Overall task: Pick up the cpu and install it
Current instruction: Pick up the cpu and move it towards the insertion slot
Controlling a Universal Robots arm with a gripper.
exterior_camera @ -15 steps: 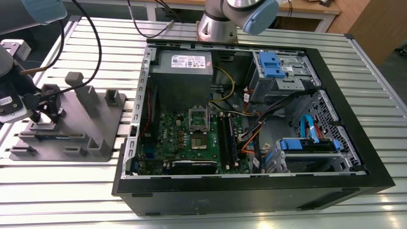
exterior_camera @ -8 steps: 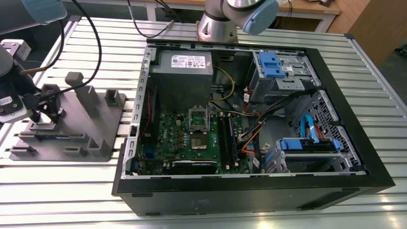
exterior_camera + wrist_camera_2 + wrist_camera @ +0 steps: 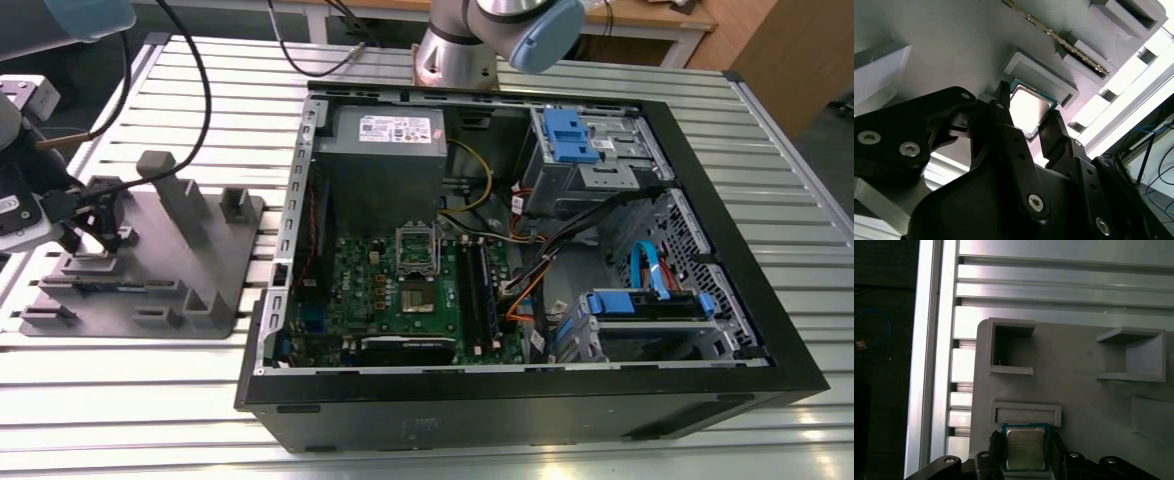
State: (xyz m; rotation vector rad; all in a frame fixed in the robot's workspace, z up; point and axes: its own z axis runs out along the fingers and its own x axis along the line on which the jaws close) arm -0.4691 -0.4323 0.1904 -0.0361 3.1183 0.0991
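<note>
At grey fixture, cpu with printed top

arm: brushed silver tube sections, pale blue caps on the joints, thin black cables trailing off it. gripper in both wrist views: matte black, flat-bar linkage fingers on a rounded black housing. round silver socket-head screws at every pivot.
</note>
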